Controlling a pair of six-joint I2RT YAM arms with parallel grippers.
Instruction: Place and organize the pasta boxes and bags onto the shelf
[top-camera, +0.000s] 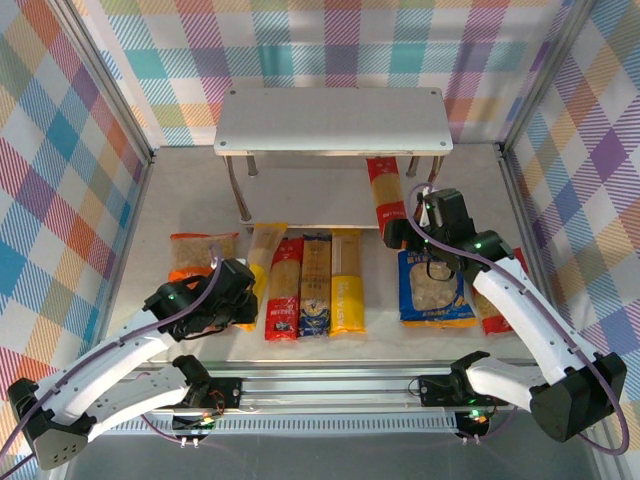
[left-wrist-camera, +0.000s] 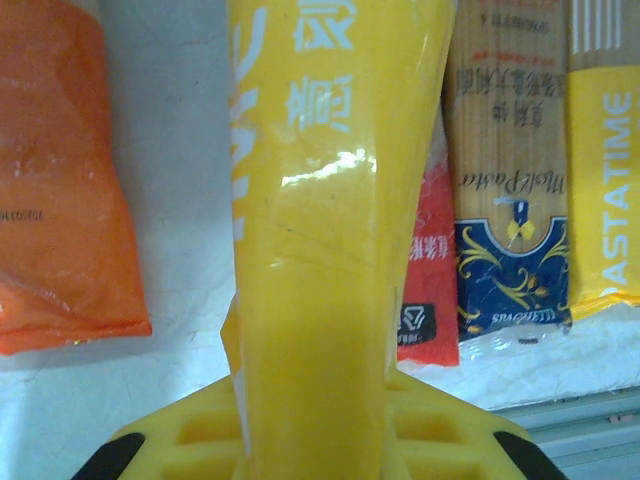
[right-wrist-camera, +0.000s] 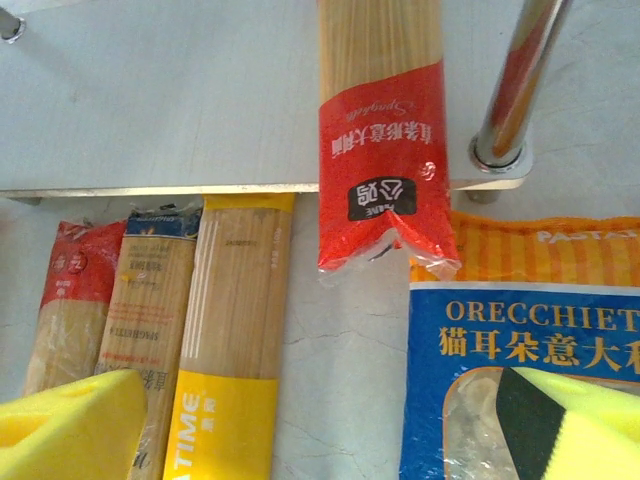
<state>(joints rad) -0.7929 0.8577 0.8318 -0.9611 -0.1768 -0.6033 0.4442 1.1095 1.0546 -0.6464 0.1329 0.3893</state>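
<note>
Left gripper (top-camera: 232, 292) clamped on yellow spaghetti pack (left-wrist-camera: 320, 250), near-left above tabletop (top-camera: 190, 190). Right gripper (right-wrist-camera: 320, 430) wide open, empty, above blue bag (right-wrist-camera: 520, 380). Red pack (right-wrist-camera: 385, 150) on shelf (top-camera: 333, 120), lower tier, right side. Everything else unshelved; task looks early.

Legible print: "ORECCHIET…" above Chinese characters on the blue bag (right-wrist-camera: 470, 345), "ASTATIME" on the right yellow pack (left-wrist-camera: 605, 190), "SPAGHETTI" on the dark blue end of the tan pack (left-wrist-camera: 510, 150), and white Chinese characters on the left yellow pack (left-wrist-camera: 330, 220).
</note>
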